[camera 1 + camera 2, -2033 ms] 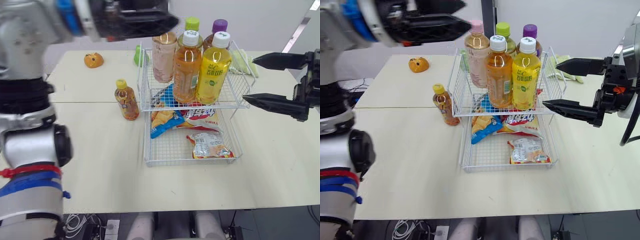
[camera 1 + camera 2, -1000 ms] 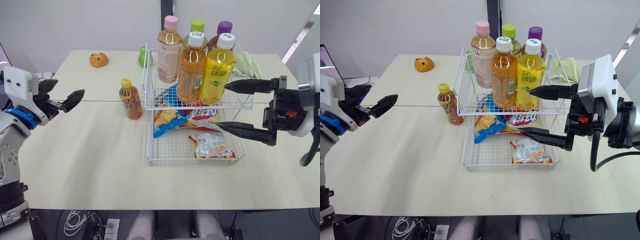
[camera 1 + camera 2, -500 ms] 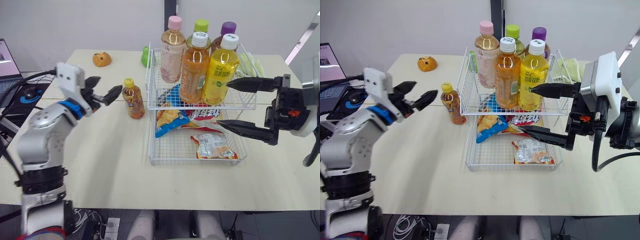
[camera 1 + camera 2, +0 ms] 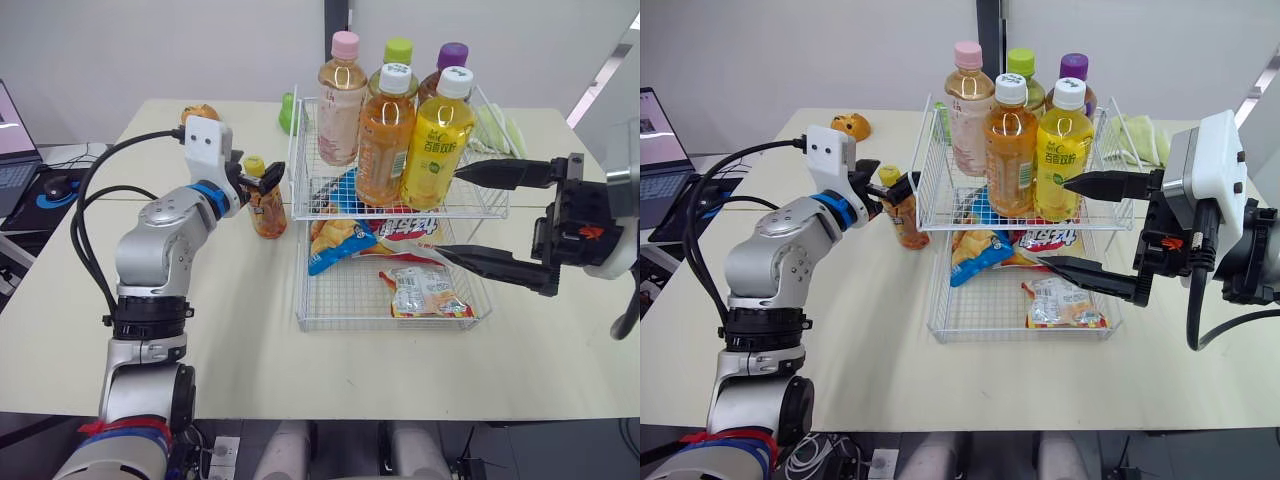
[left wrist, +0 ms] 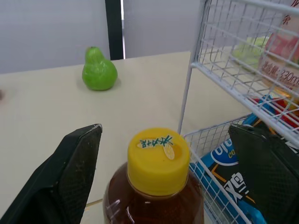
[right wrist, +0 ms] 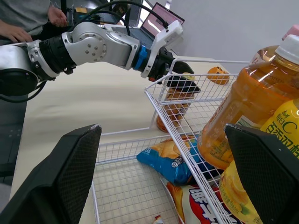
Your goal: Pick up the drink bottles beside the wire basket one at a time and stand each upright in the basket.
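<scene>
Left side: laptop (image 4: 10, 120) at the table edge, orange toy (image 4: 850, 125) and green pear (image 5: 99, 72) at the back, all well clear.

Left gripper (image 4: 258, 180) is open about a cap-and-a-half wide and straddles the small amber bottle (image 4: 265, 210) at cap/neck height. Fingers (image 5: 70, 177) show a gap on both sides, so it's holding nothing. The bottle stands upright on the table, just beside the wire basket (image 4: 345, 295) on its left.

Upper tier has five bottles (image 4: 385, 135) upright; snack packets (image 4: 425, 292) sit in the lower tier.

Right gripper (image 4: 448, 215) is spread wide and empty, hovering at the basket's right front.

Risks:
- The basket-side finger sits very near the wire frame. Closing or lifting could snag the mesh and drag the basket.
- The grip is high on the neck. If one finger touches first, the bottle tips; a cap-only pinch could let it swing or slip.
- The upper tier looks crowded. On placing, the bottle could knock a neighbour or catch the rim and end up leaning.
- The right fingers are close to the basket, so a bump is possible if either arm shifts.
</scene>
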Controlling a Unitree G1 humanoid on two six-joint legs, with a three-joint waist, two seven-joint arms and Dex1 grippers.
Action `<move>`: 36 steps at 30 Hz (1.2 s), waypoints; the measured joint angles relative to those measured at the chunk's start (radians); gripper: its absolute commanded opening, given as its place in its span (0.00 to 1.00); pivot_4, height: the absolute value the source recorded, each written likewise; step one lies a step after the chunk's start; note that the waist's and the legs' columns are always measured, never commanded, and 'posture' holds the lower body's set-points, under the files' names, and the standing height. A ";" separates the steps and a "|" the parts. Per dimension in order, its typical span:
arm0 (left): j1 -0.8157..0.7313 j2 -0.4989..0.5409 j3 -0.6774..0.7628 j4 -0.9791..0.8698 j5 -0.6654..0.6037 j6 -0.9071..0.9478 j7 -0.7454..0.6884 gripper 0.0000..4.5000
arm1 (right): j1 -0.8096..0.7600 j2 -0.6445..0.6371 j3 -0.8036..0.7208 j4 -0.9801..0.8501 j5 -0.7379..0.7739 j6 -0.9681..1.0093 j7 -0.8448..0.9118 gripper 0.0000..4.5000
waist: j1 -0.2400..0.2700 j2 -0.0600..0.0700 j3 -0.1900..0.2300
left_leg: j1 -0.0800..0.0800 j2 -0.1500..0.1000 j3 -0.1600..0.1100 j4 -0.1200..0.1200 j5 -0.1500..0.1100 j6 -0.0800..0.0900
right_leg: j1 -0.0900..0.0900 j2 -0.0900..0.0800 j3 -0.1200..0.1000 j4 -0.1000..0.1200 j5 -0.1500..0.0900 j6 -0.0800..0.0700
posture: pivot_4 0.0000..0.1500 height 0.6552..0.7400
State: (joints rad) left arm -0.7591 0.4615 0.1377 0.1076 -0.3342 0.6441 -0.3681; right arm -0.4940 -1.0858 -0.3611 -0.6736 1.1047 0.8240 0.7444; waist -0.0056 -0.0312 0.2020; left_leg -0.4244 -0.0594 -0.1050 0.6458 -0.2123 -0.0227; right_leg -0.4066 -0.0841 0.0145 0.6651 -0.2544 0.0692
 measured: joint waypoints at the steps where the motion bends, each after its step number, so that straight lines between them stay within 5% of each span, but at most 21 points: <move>1: 0.000 0.000 0.000 0.004 0.003 -0.001 0.003 0.99 | 0.001 0.000 0.000 0.000 0.000 0.000 -0.001 1.00 | 0.000 0.000 0.000 | 0.000 0.000 0.000 0.000 0.000 0.000 | 0.000 0.000 0.000 0.000 0.000 0.000 | 1.00 1.00; 4: 0.000 0.000 0.001 0.012 0.003 -0.002 0.001 0.86 | 0.003 0.000 0.000 -0.005 0.004 0.000 -0.008 1.00 | 0.002 0.000 0.000 | 0.000 0.000 0.000 0.000 0.000 0.000 | 0.000 0.000 0.000 0.000 0.000 0.000 | 1.00 1.00; 12: 0.000 -0.008 0.004 0.019 0.000 0.001 -0.018 0.30 | 0.005 0.000 0.000 -0.021 0.012 -0.002 -0.024 1.00 | 0.002 0.000 0.000 | 0.000 0.000 0.000 0.000 0.000 0.000 | 0.000 0.000 0.000 0.000 0.000 0.000 | 1.00 1.00; 21: -0.019 0.123 0.024 0.015 -0.039 0.045 -0.123 0.30 | 0.013 -0.043 -0.020 0.019 -0.016 -0.005 0.019 1.00 | -0.004 0.000 0.001 | -0.001 0.001 0.000 0.000 0.000 0.000 | -0.001 0.001 0.000 0.000 0.000 0.000 | 1.00 1.00; 29: -0.487 0.355 0.087 0.088 -0.179 0.232 -0.325 0.30 | -0.038 -0.118 -0.031 0.128 -0.024 0.012 0.077 1.00 | 0.000 -0.002 0.002 | -0.004 -0.001 0.000 0.000 0.000 0.000 | -0.002 0.001 -0.003 -0.002 0.000 0.001 | 1.00 1.00; 36: -0.822 0.364 0.006 0.237 -0.264 0.423 -0.509 0.30 | -0.047 -0.135 -0.033 0.186 -0.036 0.010 0.132 1.00 | -0.006 -0.002 0.002 | -0.004 0.000 0.002 0.001 0.000 0.000 | -0.001 0.002 -0.003 -0.001 -0.001 0.002 | 1.00 1.00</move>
State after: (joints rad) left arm -1.5814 0.8252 0.1440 0.3447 -0.5985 1.0668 -0.8768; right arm -0.5408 -1.2204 -0.3945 -0.4875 1.0690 0.8338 0.8760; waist -0.0111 -0.0330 0.2037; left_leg -0.4285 -0.0598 -0.1031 0.6464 -0.2122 -0.0228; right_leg -0.4080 -0.0825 0.0112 0.6640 -0.2551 0.0707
